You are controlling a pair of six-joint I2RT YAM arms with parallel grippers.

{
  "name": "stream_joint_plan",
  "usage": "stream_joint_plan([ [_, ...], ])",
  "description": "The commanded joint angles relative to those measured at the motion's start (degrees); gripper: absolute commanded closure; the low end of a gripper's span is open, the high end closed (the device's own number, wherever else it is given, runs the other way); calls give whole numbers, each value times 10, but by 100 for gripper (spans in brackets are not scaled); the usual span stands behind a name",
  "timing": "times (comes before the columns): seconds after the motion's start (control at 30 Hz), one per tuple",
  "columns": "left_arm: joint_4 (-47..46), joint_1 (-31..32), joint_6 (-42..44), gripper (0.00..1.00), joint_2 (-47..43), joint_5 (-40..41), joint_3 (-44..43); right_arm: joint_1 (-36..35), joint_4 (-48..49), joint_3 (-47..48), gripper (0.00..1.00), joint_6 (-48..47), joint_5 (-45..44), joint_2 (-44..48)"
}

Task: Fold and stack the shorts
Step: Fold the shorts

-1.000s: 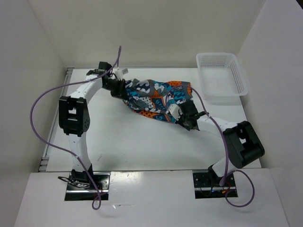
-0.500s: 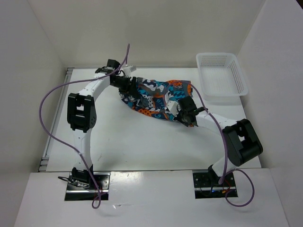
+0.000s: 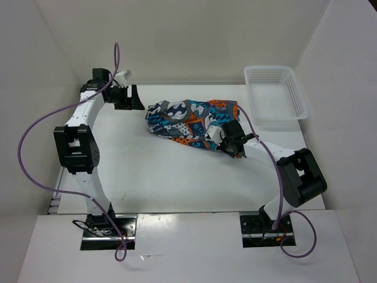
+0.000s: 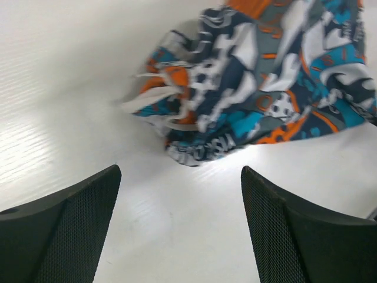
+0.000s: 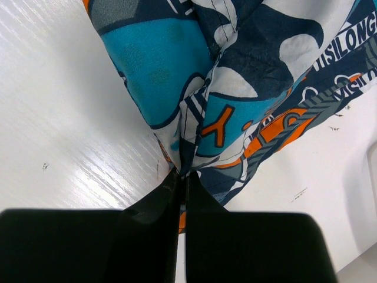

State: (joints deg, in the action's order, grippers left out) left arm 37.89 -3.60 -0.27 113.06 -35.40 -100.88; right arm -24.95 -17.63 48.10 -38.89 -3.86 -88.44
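The shorts (image 3: 188, 121), in a teal, orange, white and dark grey patchwork print, lie bunched on the white table at the back centre. My left gripper (image 3: 134, 98) stands open to the left of them, apart from the cloth, with only bare table between its fingers (image 4: 179, 236). The shorts' near end with its white drawstring (image 4: 177, 97) lies just ahead of it. My right gripper (image 3: 231, 141) is shut on a fold of the shorts (image 5: 200, 118) at their right front edge, its fingertips (image 5: 182, 177) pinching the fabric.
A white mesh basket (image 3: 275, 97) stands at the back right, close to the shorts' right end. White walls close in the table on the left, back and right. Purple cables loop off both arms.
My left gripper opened and let go of the shorts' left end, then pulled back to the left. The shorts settled onto the table. The right gripper kept its hold.
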Motion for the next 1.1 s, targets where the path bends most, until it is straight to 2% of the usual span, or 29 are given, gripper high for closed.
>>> stream_joint_plan([
  [0.0,-18,-5,3,11,49,28,5,2,6,14,100,-5,-1,8],
  [0.17,-33,-5,3,12,139,85,-33,2,-1,14,100,-5,4,8],
  [0.27,-54,0,3,15,160,113,-40,2,-7,14,100,-5,4,8],
  [0.57,-114,66,3,12,127,88,25,2,-7,14,100,0,4,3],
  [0.67,-114,91,3,12,151,133,25,2,-7,25,100,0,4,-2],
  [0.73,-120,99,3,19,163,153,25,2,-7,31,100,0,4,-8],
  [0.8,-127,107,3,35,163,154,25,2,-7,31,100,0,4,-9],
  [0.83,-127,113,3,53,157,143,25,2,-7,31,100,0,4,-9],
  [0.9,-115,119,3,75,145,126,18,2,-7,31,100,0,4,-9],
  [0.93,-108,119,3,95,137,110,13,2,-7,31,100,0,4,-9],
  [0.97,-108,119,3,100,126,100,13,2,-7,31,100,0,4,-9],
  [1.07,-78,119,3,100,73,80,24,2,-7,31,100,0,4,-9],
])
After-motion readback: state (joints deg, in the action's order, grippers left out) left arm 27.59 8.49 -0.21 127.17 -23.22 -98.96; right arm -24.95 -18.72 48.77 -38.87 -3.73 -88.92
